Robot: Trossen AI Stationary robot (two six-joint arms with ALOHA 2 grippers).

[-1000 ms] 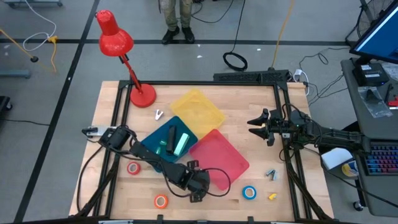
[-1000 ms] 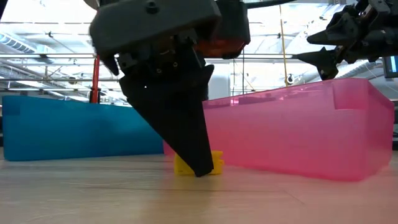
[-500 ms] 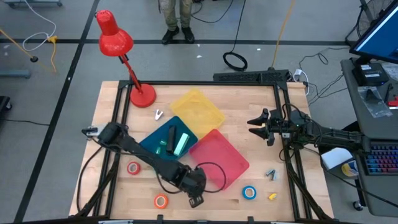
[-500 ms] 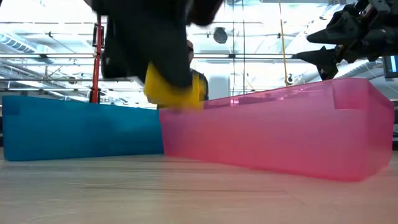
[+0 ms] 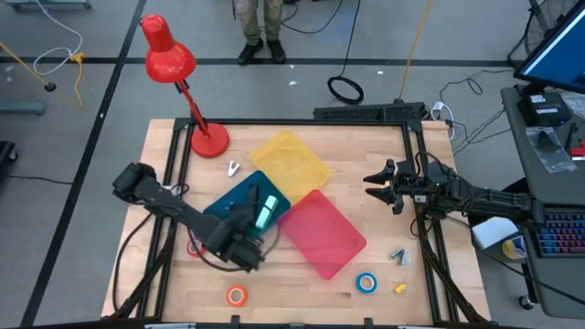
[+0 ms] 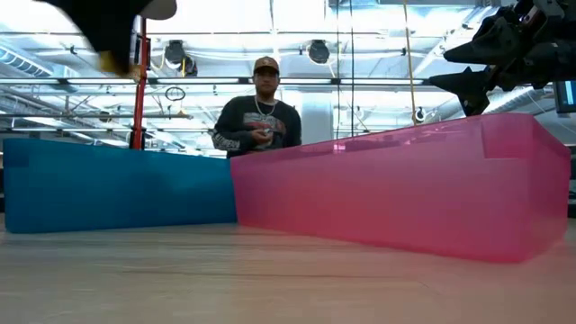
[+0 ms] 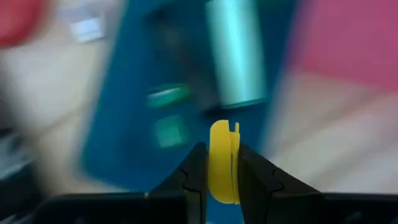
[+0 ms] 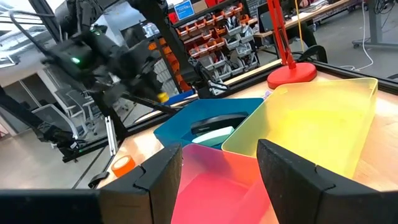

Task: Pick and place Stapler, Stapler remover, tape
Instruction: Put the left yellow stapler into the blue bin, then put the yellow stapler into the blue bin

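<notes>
My left gripper (image 5: 243, 241) hangs over the near edge of the blue tray (image 5: 228, 199), shut on a small yellow item. The blue tray holds a teal stapler (image 5: 266, 212) and a dark one (image 5: 251, 198). A pink tray (image 5: 322, 235) and a yellow tray (image 5: 291, 162) lie beside it. A red tape roll (image 5: 194, 247), an orange one (image 5: 237, 295) and a blue one (image 5: 366, 282) lie flat on the table. My right gripper (image 5: 373, 185) waits open, high over the table's right side. My left gripper pinches the yellow item by its sides between its two fingers. The fingers slant down from above. The item is held between them, its end sticking out past the fingertips, lifted clear of the table.
A red desk lamp (image 5: 209, 140) stands at the far left corner, with a small pale object (image 5: 233, 168) near its base. Small blue (image 5: 397, 256) and yellow (image 5: 399, 289) items lie at the near right. A person (image 6: 262, 121) stands beyond the far edge.
My left gripper has shut on the small yellow item, which lay on the table before the pink tray. It has lifted the item clear, risen, rolled its wrist and gone toward the table's left edge, over the blue tray's near edge.
</notes>
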